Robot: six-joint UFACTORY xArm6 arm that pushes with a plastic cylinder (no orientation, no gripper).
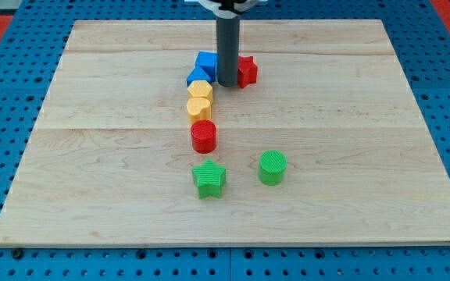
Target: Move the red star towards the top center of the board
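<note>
The red star (246,71) lies near the top centre of the wooden board (366,140). My rod comes down from the view's top, and my tip (227,83) stands right at the star's left side, between it and the blue blocks (202,68). The rod hides part of the star's left edge. Whether the tip touches the star cannot be told.
Two blue blocks sit just left of the tip. Below them a column runs down: a yellow block (200,90), a yellow heart (198,108), a red cylinder (204,136). A green star (208,179) and a green cylinder (272,167) lie lower.
</note>
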